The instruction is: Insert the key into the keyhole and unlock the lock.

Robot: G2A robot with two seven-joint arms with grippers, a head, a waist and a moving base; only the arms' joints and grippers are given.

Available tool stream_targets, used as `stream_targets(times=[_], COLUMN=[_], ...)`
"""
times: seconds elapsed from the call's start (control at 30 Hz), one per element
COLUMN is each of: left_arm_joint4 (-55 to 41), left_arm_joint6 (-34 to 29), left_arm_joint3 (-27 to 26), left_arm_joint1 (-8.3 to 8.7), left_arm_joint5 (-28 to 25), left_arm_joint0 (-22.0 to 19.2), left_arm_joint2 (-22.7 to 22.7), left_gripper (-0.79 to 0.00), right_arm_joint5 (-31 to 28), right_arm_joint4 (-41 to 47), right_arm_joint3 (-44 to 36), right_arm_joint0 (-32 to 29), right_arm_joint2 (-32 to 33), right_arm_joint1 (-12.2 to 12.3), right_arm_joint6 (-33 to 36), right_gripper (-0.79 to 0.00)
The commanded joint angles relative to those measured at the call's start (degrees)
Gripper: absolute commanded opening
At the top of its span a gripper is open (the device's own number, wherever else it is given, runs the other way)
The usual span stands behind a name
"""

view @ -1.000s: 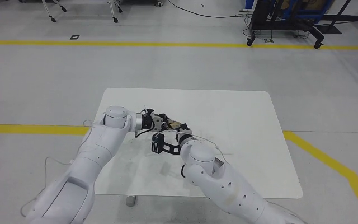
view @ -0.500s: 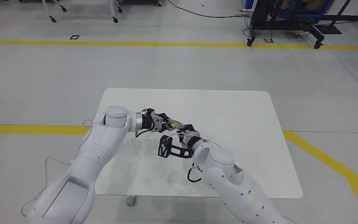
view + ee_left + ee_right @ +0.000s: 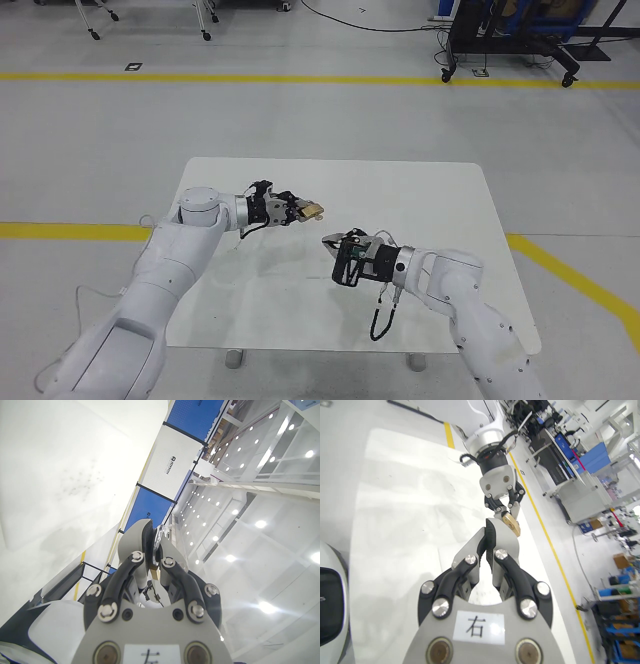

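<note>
- Firmly, the left gripper (image 3: 298, 210) clamps the brass lock (image 3: 313, 211) by its shackle.
- Right gripper (image 3: 492, 528) has its fingers pressed together near it; whether on a key, cannot tell.

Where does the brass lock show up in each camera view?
Top view: lock above the table's left half, in the left gripper.
Left wrist view: lock clamped between that arm's own fingertips.
Right wrist view: lock in the farther gripper.
Shared landmark: the left gripper holding it.
</note>
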Motion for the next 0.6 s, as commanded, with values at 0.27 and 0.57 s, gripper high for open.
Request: stream_targets(times=[0.27, 0.57], left_arm_joint4=[2.53, 3.74], left_arm_joint6=[-1.30, -0.85], left_arm_joint3=[-4.87, -7.35], left_arm_joint1=[0.54, 0.96], left_arm_joint5=[-6.92, -9.21], left_arm_joint0=[2.01, 3.38], left_arm_joint2=[-0.51, -1.36], left_gripper=[-0.785, -0.785], right_arm_joint5=[-5.45, -2.28], right_arm_joint4=[16.71, 22.86], right_arm_joint3=[16.74, 19.83], right_arm_joint0=[9.85, 12.21], right_arm_joint2=[-2.29, -3.19], right_arm_joint1=[-0.03, 0.13], right_arm_joint6=[1.81, 5.56], right_gripper=[-0.785, -0.785])
